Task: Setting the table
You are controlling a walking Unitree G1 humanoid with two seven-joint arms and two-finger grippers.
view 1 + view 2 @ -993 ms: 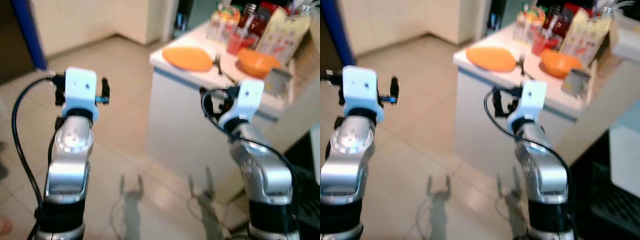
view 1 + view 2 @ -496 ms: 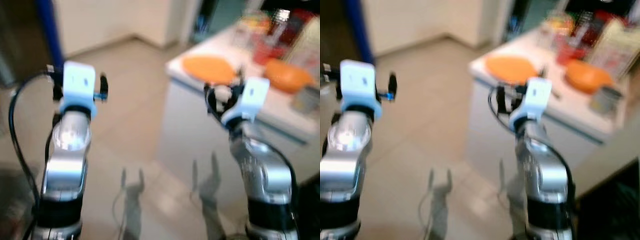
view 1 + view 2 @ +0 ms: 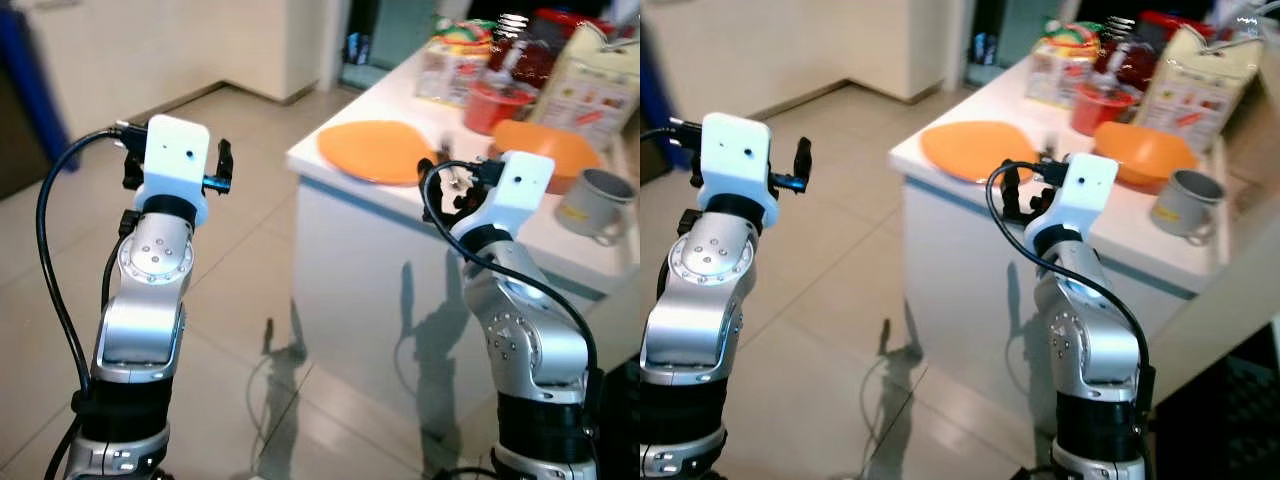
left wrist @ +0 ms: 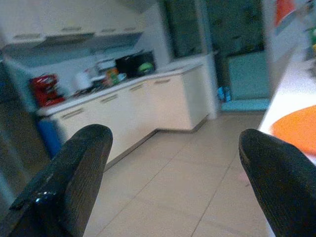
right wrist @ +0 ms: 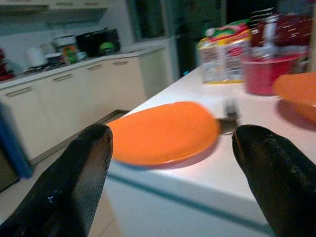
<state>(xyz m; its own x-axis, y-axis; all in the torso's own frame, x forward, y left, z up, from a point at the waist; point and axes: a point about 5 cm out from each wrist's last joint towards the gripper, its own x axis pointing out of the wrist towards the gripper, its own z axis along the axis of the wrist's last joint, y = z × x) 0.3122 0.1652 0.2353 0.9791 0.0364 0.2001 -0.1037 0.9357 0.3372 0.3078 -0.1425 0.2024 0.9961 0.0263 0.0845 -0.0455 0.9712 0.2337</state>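
Note:
An orange plate (image 3: 375, 150) lies at the near corner of a white table (image 3: 350, 230). A fork (image 5: 229, 111) rests beside it, and an orange bowl (image 3: 1145, 152) and a grey mug (image 3: 590, 203) stand further along. My right gripper (image 5: 171, 131) is raised at the table's edge, pointing at the plate, open and holding nothing. My left gripper (image 4: 173, 134) is held up over the tiled floor left of the table, open too, with nothing between its fingers.
A red container (image 3: 490, 103), food packets (image 3: 1185, 75) and bottles crowd the back of the table. Cream kitchen cabinets (image 4: 128, 106) line the far wall, with a blue bin (image 4: 49, 136) beside them. Open tiled floor (image 3: 250, 260) stretches to the table's left.
The view has swung and sharpened; the table now sits closer and more central. Both arms keep the same raised pose, grippers still open.

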